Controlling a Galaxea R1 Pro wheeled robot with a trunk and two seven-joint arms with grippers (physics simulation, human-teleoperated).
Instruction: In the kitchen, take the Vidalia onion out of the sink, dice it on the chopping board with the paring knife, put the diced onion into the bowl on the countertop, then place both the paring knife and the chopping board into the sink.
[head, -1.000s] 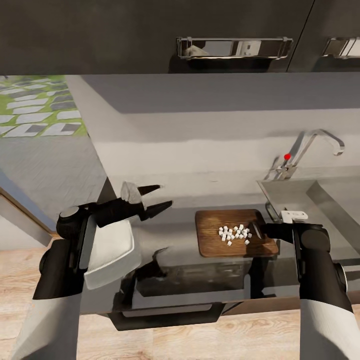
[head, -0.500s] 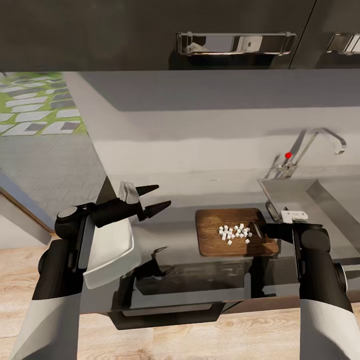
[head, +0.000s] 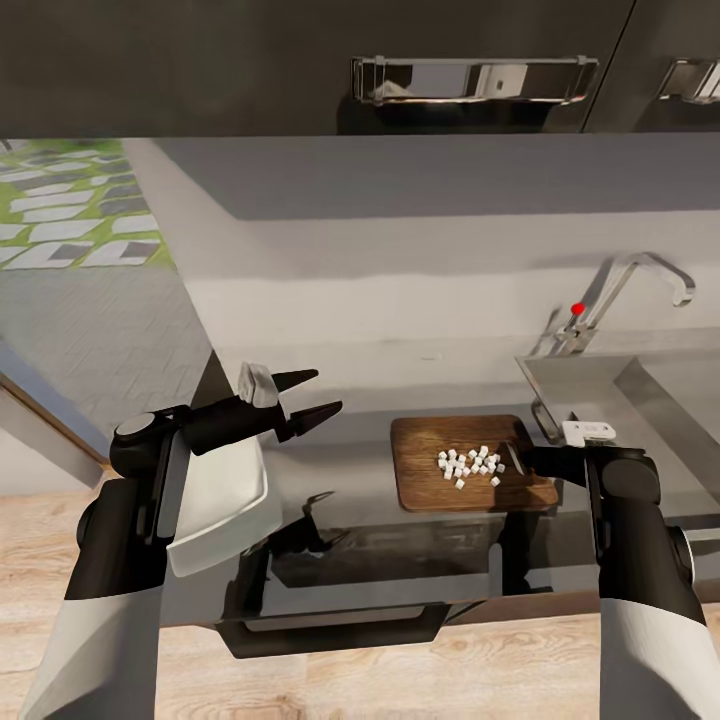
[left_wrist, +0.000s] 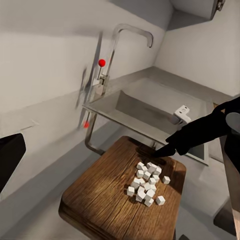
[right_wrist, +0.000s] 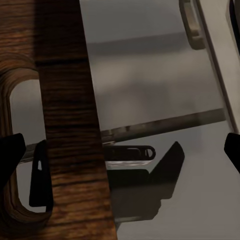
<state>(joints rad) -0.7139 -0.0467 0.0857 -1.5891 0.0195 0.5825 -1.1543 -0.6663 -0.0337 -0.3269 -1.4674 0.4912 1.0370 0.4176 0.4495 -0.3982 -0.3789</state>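
Note:
The dark wooden chopping board (head: 430, 480) lies on the glossy grey countertop (head: 350, 470), left of the sink (head: 590, 385). The onion sits on it as a heap of small white cubes (head: 468, 466), which the left wrist view also catches (left_wrist: 146, 182). My right gripper (head: 522, 462) is open at the board's right end, its fingers straddling the slot handle (right_wrist: 20, 150). A thin grey sliver (head: 513, 458) lies by its tips; I cannot tell whether it is the paring knife. My left gripper (head: 318, 393) hangs open above the counter, beside the white bowl (head: 225, 495).
The chrome tap (head: 625, 285) with its red-tipped lever (head: 576, 310) rises behind the sink. Dark wall cabinets with chrome handles (head: 470, 80) hang overhead. The counter ends just left of the bowl, with wooden floor (head: 40, 530) below.
The head view has shifted slightly, so the wall cabinets sit a little higher in the picture. Neither arm, the board nor the onion cubes have visibly moved.

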